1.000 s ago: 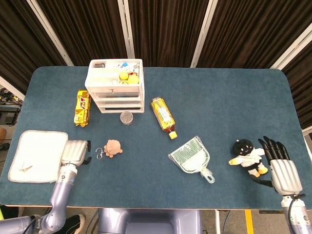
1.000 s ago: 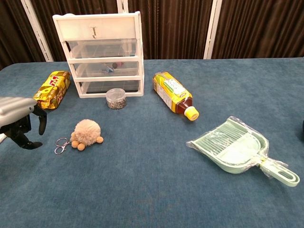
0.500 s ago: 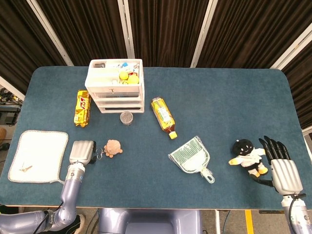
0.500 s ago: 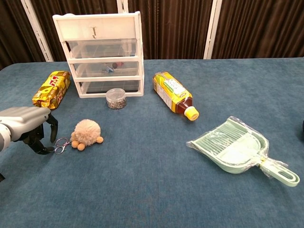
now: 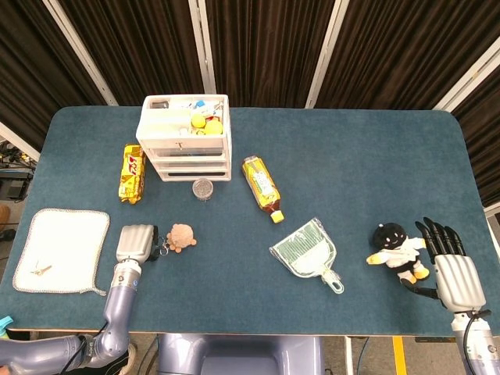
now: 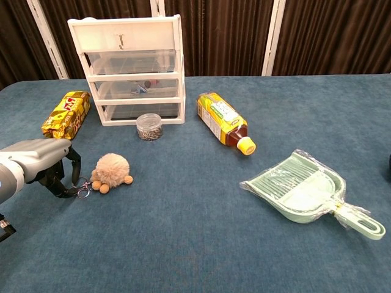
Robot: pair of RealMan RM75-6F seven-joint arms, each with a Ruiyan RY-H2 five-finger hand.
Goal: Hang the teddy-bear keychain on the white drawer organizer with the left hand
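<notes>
The teddy-bear keychain (image 5: 180,237) (image 6: 112,171), a tan furry ball with small feet, lies on the blue table in front of the white drawer organizer (image 5: 191,164) (image 6: 146,39). Its metal ring (image 6: 83,191) points left. My left hand (image 5: 136,243) (image 6: 43,162) sits just left of the teddy, dark fingers (image 6: 68,177) curled down at the ring; whether they pinch it is hidden. A small hook (image 6: 121,41) shows on the organizer's top front. My right hand (image 5: 449,266) rests far right, fingers spread, holding nothing.
A yellow snack pack (image 5: 133,173) (image 6: 66,114) lies left of the organizer, a small clear jar (image 5: 203,188) (image 6: 149,127) before it. A tea bottle (image 5: 262,187) (image 6: 223,122), a green dustpan (image 5: 306,254) (image 6: 302,192), a white cloth (image 5: 58,250) and a black plush doll (image 5: 396,250) also lie here.
My left hand has slid right from beside the white cloth to the keychain ring, which has shifted slightly toward the teddy. The right hand has stayed still.
</notes>
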